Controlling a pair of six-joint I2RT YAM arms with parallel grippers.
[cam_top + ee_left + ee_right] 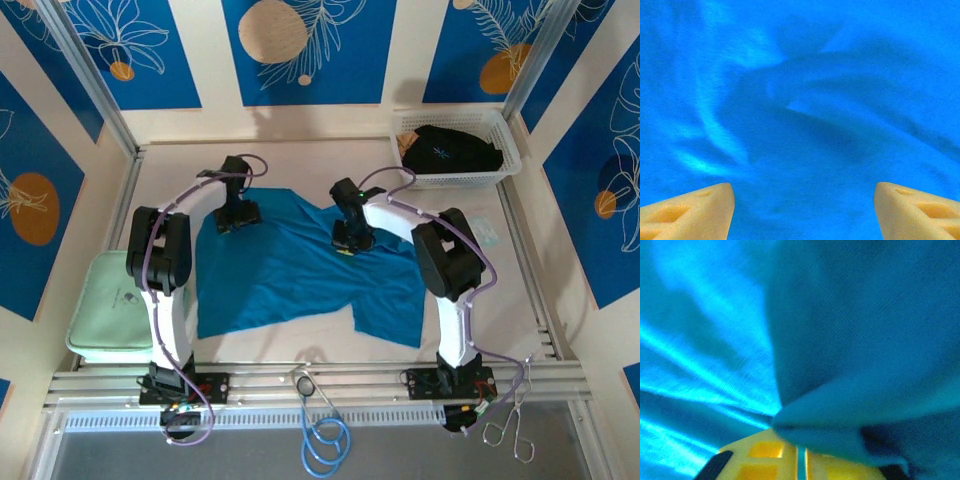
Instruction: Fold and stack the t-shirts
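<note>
Left pincer [803, 195] agape over rumpled teal t-shirt [290, 270]; right pincer [801, 455] pinching soft fold.

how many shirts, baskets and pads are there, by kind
t-shirts: 2, the teal-blue t-shirt and the black t-shirt
white mesh basket: 1
pale green pad: 1
total: 4

The top view looks down from behind over the whole table [300, 165]; both wrist views sit close against its central teal shirt [290, 265].
</note>
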